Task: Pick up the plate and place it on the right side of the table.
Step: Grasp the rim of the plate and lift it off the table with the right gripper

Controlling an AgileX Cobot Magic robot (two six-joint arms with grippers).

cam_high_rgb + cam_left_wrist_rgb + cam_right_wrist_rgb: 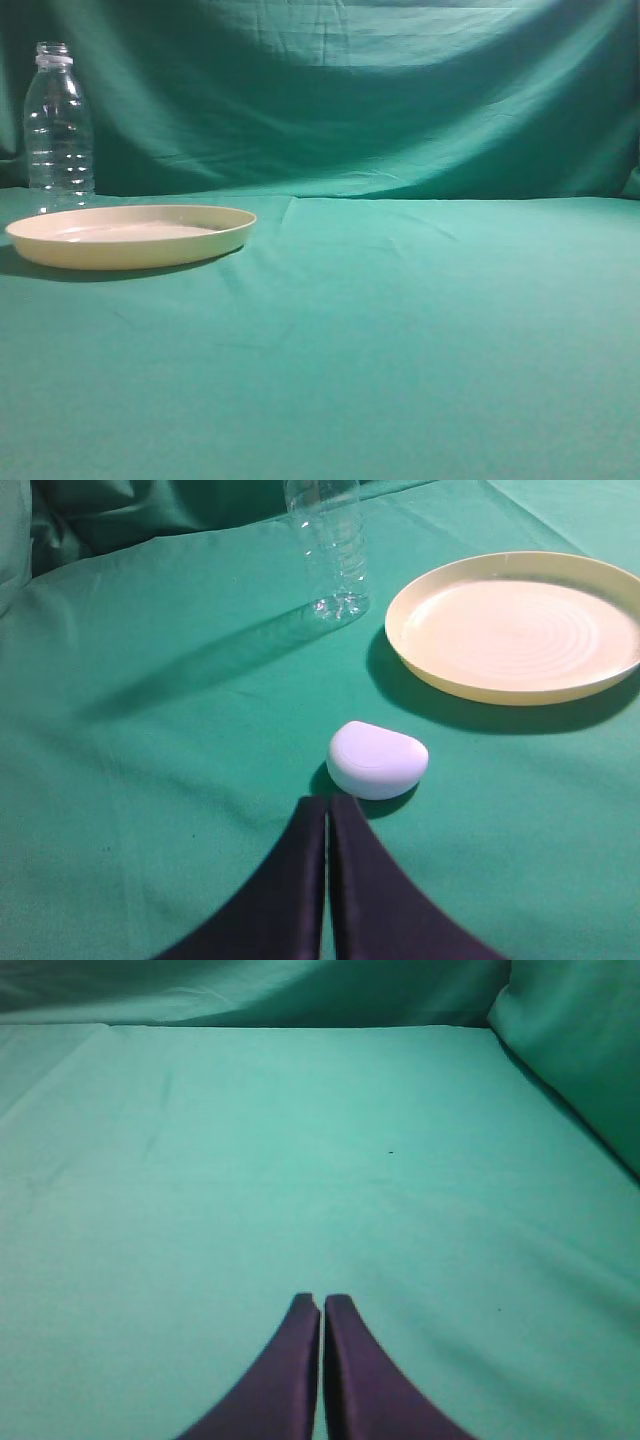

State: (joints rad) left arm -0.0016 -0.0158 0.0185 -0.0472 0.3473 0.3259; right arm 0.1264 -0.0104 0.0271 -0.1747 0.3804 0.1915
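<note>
spreading across every view, the smooth teal-green cloth worktop (420, 330) lies flat under a darker, wrinkled green backdrop cloth (400, 100). next in size, the wide, shallow, round cream-yellow plastic plate (130, 235) sits on the worktop's left side, untouched, with the right side bare of objects. just behind the plate stands a clear ribbed plastic bottle (58, 125), upright and near its rim. smaller again, a pale rounded white lump (377, 759) rests on the cloth just ahead of the left gripper (327, 810), whose dark fingers are pressed together, holding nothing. the right gripper (322, 1305) is likewise closed and empty over bare cloth. the task looks to be at its very start: the reach has not begun. the next move likely calls for the left gripper to part its fingers, pass the white lump, and take the plate's near rim without nudging the bottle.
</note>
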